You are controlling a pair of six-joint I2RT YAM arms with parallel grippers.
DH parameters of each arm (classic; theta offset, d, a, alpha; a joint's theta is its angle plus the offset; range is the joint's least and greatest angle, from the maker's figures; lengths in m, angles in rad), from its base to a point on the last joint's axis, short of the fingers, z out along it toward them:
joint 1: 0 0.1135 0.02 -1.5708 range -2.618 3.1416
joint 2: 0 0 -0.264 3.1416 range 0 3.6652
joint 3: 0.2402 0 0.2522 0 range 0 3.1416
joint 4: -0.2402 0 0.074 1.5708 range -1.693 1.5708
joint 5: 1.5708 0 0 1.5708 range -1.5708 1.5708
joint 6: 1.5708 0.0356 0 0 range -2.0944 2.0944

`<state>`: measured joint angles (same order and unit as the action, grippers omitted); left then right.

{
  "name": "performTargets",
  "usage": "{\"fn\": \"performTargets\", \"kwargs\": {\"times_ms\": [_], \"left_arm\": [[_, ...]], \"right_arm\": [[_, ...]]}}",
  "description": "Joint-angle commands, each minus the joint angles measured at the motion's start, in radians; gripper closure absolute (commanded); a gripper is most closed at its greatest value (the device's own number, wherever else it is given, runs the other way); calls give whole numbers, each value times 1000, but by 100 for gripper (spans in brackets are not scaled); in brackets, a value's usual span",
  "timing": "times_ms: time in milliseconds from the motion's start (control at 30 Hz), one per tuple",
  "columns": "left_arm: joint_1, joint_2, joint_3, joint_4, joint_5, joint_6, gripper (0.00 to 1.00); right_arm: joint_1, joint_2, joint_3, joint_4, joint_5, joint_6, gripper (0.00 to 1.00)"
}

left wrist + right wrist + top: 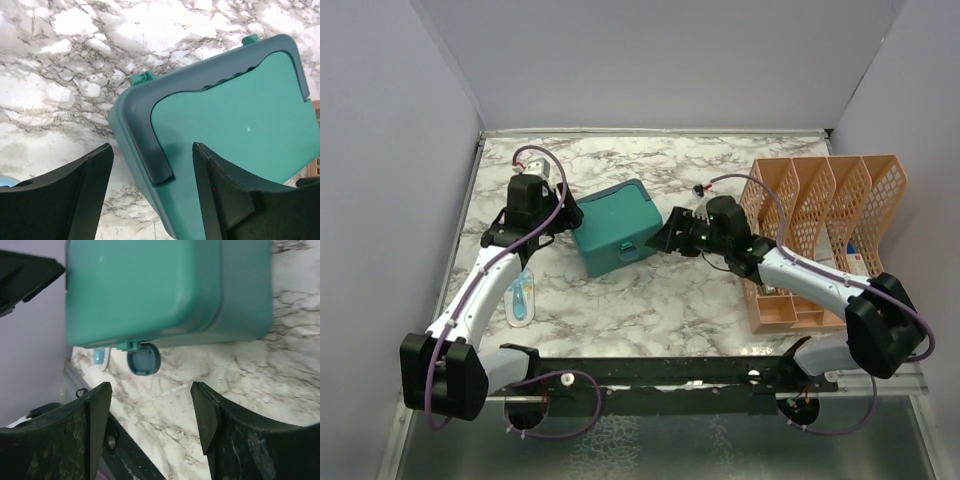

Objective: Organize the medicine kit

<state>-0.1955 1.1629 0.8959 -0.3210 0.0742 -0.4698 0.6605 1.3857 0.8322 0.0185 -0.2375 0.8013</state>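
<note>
The medicine kit (615,228) is a teal box with its lid down, lying at an angle mid-table. My left gripper (567,216) is open at the kit's left end. In the left wrist view its jaws (152,185) straddle the kit's (235,115) near corner, by the end of the darker handle (150,130), without closing on it. My right gripper (665,238) is open and empty just off the kit's right side. In the right wrist view the kit (165,290) sits beyond the open jaws (150,410), and its round latch (144,359) hangs at the front edge.
An orange mesh file rack (825,235) stands at the right, holding some small items, close behind my right arm. A small light-blue packet (522,297) lies on the marble near my left arm; it also shows in the right wrist view (99,357). Walls enclose the table.
</note>
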Motion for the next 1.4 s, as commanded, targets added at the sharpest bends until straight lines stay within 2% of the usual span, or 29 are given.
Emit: {"fn": "performTargets", "kwargs": {"times_ms": [0, 100, 133, 233, 567, 800, 1000, 1367], "left_arm": [[5, 14, 38, 32, -10, 25, 34], [6, 25, 39, 67, 47, 33, 33], [6, 28, 41, 82, 103, 46, 33], [5, 29, 51, 100, 145, 62, 33], [5, 37, 54, 83, 92, 85, 25], [5, 40, 6, 69, 77, 69, 24], [7, 36, -26, 26, 15, 5, 23], [6, 36, -78, 37, 34, -14, 23]], "right_arm": [[21, 31, -73, 257, -153, 80, 33], [24, 57, -120, 413, -186, 122, 33], [27, 67, -124, 433, -180, 135, 33], [39, 96, -108, 427, -146, 152, 33], [65, 227, -103, 541, -144, 204, 32], [86, 303, -113, 791, -196, 248, 30], [97, 368, -91, 887, -193, 332, 30], [102, 323, -114, 939, -178, 360, 30]]}}
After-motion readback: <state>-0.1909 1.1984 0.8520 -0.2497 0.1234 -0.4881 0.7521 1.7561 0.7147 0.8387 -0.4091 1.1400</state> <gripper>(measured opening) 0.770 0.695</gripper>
